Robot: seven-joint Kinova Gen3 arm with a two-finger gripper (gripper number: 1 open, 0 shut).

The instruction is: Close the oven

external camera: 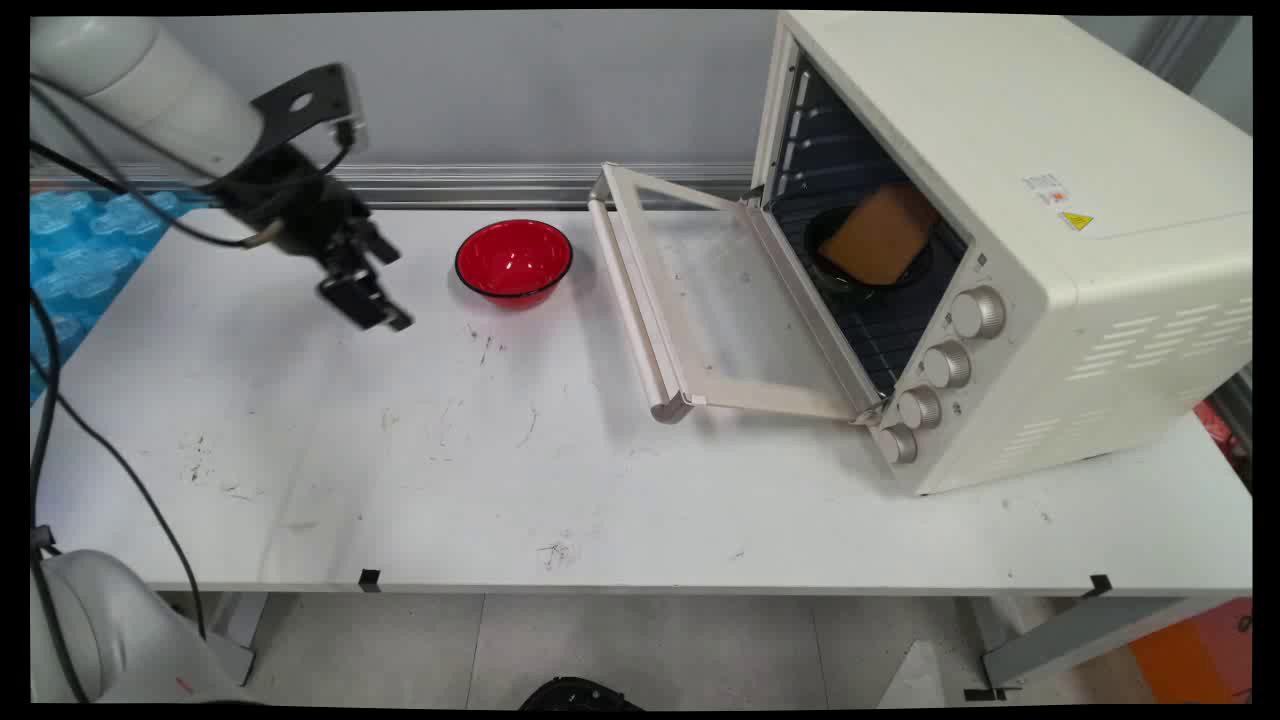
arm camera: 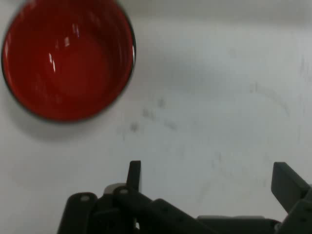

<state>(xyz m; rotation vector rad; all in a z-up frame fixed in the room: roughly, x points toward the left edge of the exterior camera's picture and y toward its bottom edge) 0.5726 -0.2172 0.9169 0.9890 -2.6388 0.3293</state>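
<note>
A white table (external camera: 620,480) is standing in front of a grey wall, and its surface is showing many small dark scuffs and scratches. At the far left, beside the table, a piece of blue bubble wrap (external camera: 80,250) is lying. The white arm is coming in from the upper left with black cables hanging from it, and its black gripper (external camera: 365,300) is hovering above the left part of the table, tilted down toward the surface. In the hand view the gripper (arm camera: 209,183) is showing its two fingers (arm camera: 134,175) spread wide apart, with only bare table between them; it is holding nothing.

The nearest thing to it is a red bowl (external camera: 514,261) with a dark rim, sitting upright on the table just to the right of the gripper, near the back edge. In the hand view the red bowl (arm camera: 68,58) is lying in the upper left corner, apart from the fingers, and nothing is showing inside it.

On the right side a cream toaster oven (external camera: 1000,250) is standing at an angle, with its glass door (external camera: 720,300) folded down open toward the bowl. Inside, on the rack, a dark round dish (external camera: 850,275) is carrying an orange-brown block (external camera: 880,235) that is leaning tilted. Four silver knobs (external camera: 935,370) are running down the front of the oven, beside the opening
</note>
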